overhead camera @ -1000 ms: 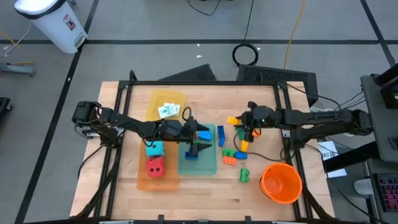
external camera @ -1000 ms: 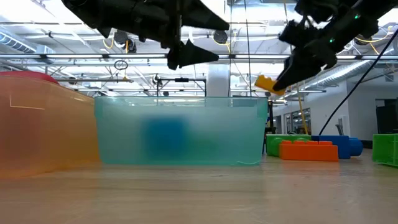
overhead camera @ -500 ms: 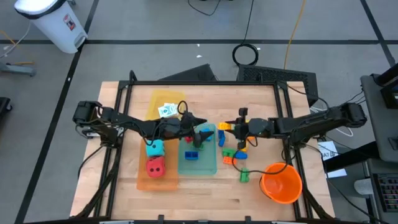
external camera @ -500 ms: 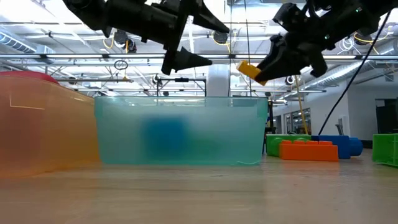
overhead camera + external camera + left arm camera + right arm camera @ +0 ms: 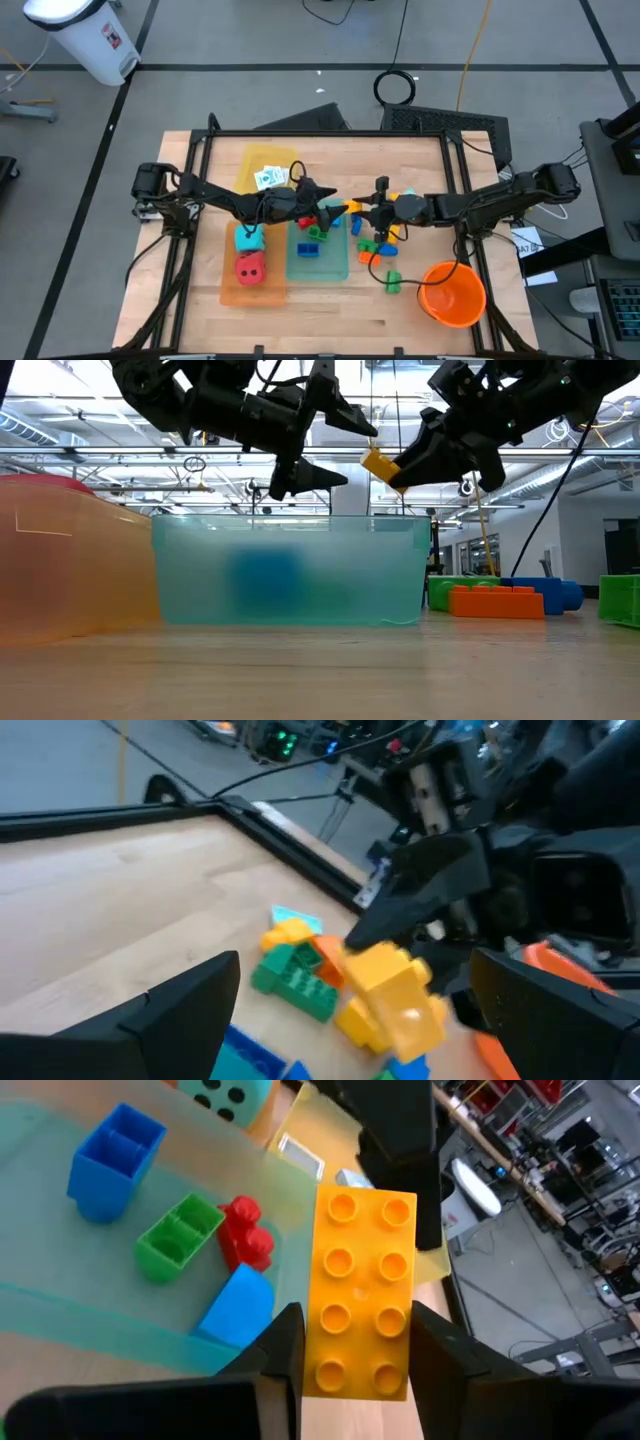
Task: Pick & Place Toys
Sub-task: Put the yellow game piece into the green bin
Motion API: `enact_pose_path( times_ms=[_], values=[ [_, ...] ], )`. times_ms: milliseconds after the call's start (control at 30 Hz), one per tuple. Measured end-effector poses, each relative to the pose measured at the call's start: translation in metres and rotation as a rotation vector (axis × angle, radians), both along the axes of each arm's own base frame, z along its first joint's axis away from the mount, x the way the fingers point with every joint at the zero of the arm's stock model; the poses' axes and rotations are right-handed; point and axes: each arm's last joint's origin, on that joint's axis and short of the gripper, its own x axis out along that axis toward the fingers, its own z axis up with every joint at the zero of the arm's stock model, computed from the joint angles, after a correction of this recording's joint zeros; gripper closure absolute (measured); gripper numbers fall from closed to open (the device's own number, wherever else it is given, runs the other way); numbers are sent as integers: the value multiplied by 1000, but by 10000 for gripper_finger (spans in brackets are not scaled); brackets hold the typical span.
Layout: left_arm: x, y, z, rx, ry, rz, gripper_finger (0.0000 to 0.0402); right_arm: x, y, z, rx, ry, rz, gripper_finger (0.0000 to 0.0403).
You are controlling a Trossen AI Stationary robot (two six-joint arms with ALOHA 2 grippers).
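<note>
High view: my right gripper (image 5: pixel 352 209) hangs at the teal tray's (image 5: pixel 318 268) right edge with a yellow brick (image 5: pixel 339 208) clamped between its fingers; my left gripper (image 5: pixel 322 201) hovers close beside it over the same tray, fingers spread and holding nothing.
Brick: held above the tray rim, not yet inside; the right wrist view shows its studded face (image 5: pixel 362 1294) filling the gap between my fingers.
In the tray: a blue brick (image 5: pixel 116 1145), a green brick (image 5: pixel 180 1233), a red piece (image 5: pixel 243 1230) and a second blue piece (image 5: pixel 237 1306) lie on the floor already.
Doing it well: I judge I should hold the brick still for my left gripper to close on it, then let go with my right, so it does not bounce off the rim or knock the others.
Risk: my two grippers sit near each other, so the left should take the brick from the right without the two bumping.
Left on the table: green, orange and blue bricks (image 5: pixel 375 247) wait between tray and bucket (image 5: pixel 451 293).
Writing: none I can read; the white cards (image 5: pixel 270 178) in the yellow tray are too small to make out.
</note>
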Motion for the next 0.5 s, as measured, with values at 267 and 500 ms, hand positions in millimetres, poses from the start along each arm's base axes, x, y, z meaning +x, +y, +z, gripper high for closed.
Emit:
enact_pose_path(
  times_ms=[267,500],
  values=[
    [0,-2,0,-7,-5,-21,3,6,0,1,-16,-54,8,310],
    [1,-5,0,-10,-12,-52,18,11,1,-4,-48,-49,18,310]
  ],
)
